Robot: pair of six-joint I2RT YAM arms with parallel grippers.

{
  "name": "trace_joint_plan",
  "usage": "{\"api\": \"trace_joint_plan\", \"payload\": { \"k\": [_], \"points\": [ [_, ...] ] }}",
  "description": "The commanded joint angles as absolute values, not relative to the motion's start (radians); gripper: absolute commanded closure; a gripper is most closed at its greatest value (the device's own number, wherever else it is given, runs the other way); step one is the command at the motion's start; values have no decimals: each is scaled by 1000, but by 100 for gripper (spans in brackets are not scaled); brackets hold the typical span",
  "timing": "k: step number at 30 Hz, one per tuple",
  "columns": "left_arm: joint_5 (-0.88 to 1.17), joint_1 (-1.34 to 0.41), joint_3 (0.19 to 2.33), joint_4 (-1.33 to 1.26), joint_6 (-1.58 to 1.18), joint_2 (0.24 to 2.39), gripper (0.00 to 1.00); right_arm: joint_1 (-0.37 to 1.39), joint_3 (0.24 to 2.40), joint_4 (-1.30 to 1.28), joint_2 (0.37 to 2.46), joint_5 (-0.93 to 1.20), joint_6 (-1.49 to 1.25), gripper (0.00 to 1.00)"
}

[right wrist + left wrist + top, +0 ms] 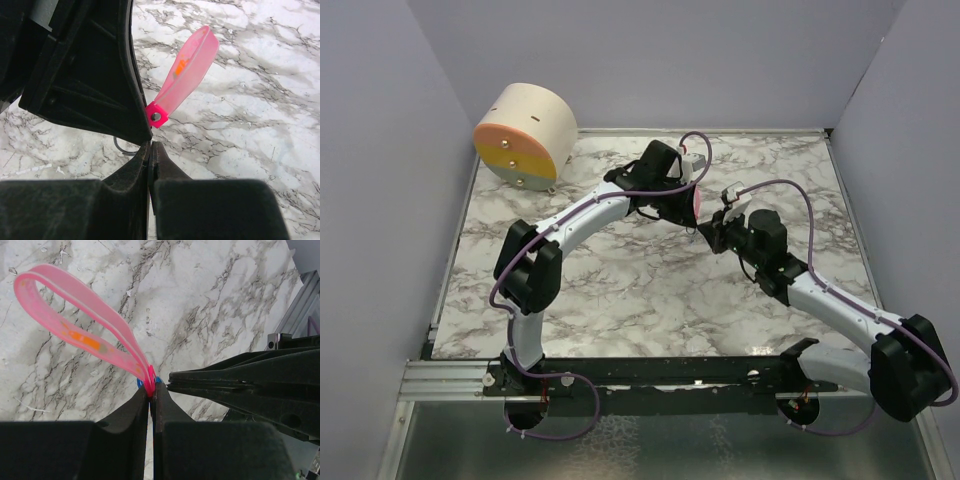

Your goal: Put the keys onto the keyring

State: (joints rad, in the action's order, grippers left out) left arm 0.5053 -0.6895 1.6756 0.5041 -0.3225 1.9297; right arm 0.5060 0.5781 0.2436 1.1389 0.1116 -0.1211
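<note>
Jaws of the left gripper [151, 392] pinch the pink strap loop [75, 315] at its red base above the marble table [225, 300]; the right gripper [150, 147], fully closed, sits beside a thin metal ring [120, 149].

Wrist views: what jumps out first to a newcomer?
A translucent pink loop sticks out of the shut left gripper, over the marble table. The shut right gripper points in, nearly tip to tip. Top view: a cream drum with an orange face lies at the far-left corner.
</note>
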Motion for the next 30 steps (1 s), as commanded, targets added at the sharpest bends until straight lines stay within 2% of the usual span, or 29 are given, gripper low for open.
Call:
{"api": "trace_joint_plan", "payload": {
  "k": [1,30],
  "points": [
    [551,-695,1685,535,-334,1938,100,508,584,325,1138,56,-100,99],
    [597,-695,1647,490,-344,1917,100,507,586,342,1164,11,-110,99]
  ]
}}
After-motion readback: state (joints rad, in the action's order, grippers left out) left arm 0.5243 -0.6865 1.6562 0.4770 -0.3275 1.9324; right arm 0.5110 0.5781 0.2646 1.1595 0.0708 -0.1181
